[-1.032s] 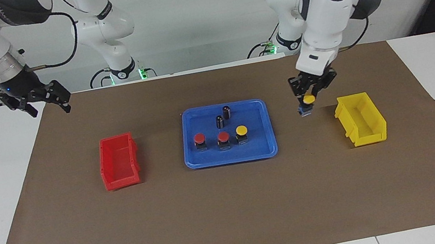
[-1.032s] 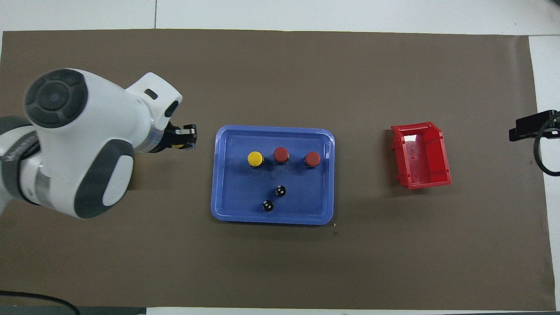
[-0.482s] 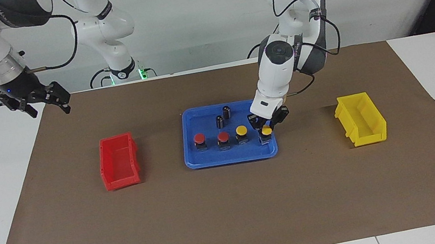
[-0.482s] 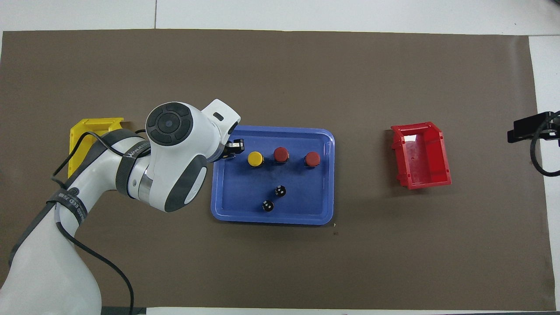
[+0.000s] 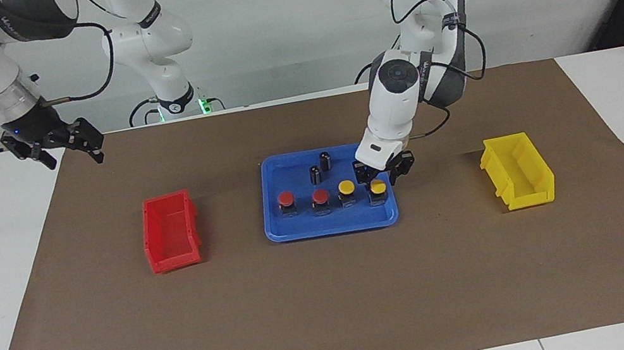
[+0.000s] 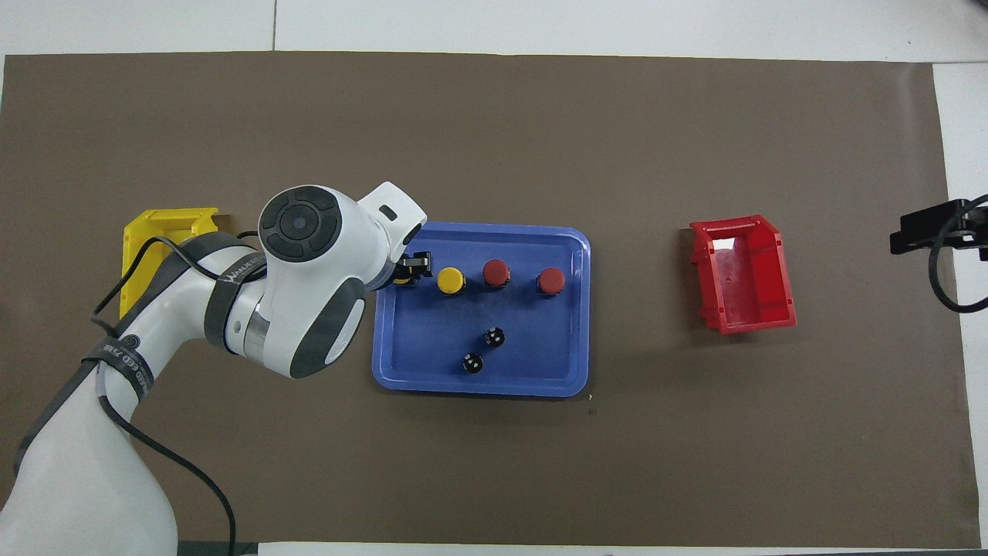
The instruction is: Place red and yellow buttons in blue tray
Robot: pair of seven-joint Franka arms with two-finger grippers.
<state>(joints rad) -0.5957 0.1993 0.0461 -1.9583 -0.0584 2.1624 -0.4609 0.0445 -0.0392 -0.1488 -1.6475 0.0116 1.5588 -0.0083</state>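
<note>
The blue tray (image 5: 308,225) (image 6: 421,351) lies mid-table. In it stand, in one row, two red buttons (image 5: 286,200) (image 5: 320,198) and two yellow buttons (image 5: 346,188) (image 5: 378,189). The overhead view shows the red ones (image 6: 551,281) (image 6: 495,272) and one yellow (image 6: 450,280). The other yellow (image 6: 400,280) is mostly hidden under my left arm. My left gripper (image 5: 384,175) (image 6: 409,274) is open just above that yellow button, at the tray's end toward the left arm. My right gripper (image 5: 67,152) is open and empty, waiting high over the mat's edge at the right arm's end.
Two dark capless cylinders (image 5: 325,160) (image 5: 315,174) stand in the tray, nearer the robots than the buttons. A red bin (image 5: 170,232) (image 6: 745,274) sits toward the right arm's end. A yellow bin (image 5: 518,171) (image 6: 158,232) sits toward the left arm's end.
My left gripper carried the yellow button from beside the yellow bin into the tray, set it down in line with the others and let go. The right arm stayed put.
</note>
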